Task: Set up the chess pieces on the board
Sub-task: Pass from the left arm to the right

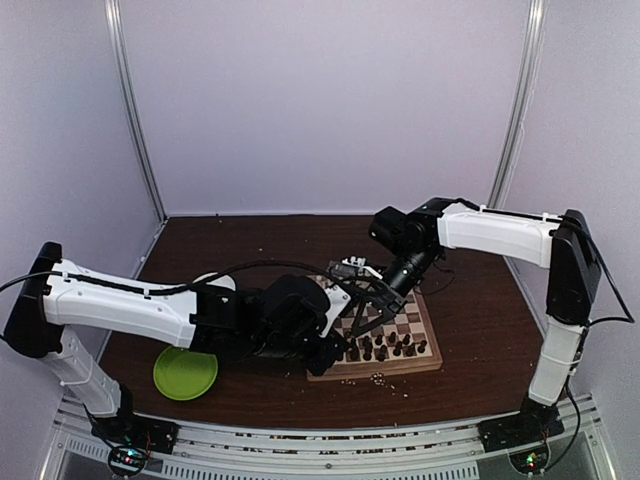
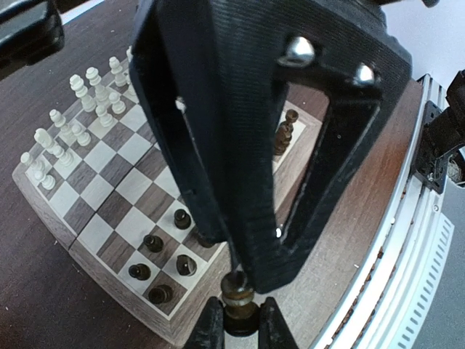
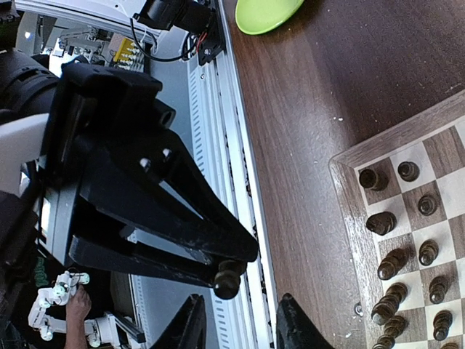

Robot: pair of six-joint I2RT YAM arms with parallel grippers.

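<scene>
- While the two arms meet over the board (image 2: pixel 116 171), the left gripper (image 2: pixel 240 320) is pressed together on a dark piece (image 2: pixel 237 294). It pinches the piece at the bottom centre of the left wrist view, just off the board's nearest corner.
- The right gripper (image 3: pixel 240 309) stands spread, its fingers apart at the bottom of its own view with nothing between them. The pinched piece shows just above that gap.
- In the top view both grippers crowd the board's left side at centre frame, the right one over the squares.
- The cream chessmen (image 2: pixel 73 109) cluster along the board's upper-left edge in the left wrist view.
- The dark chessmen (image 3: pixel 392 262) stand in rows at the lower right of the right wrist view.
- A green plate (image 1: pixel 185 372) sits on the worktop (image 1: pixel 250 245), lower left of the top view, well apart from the board.
</scene>
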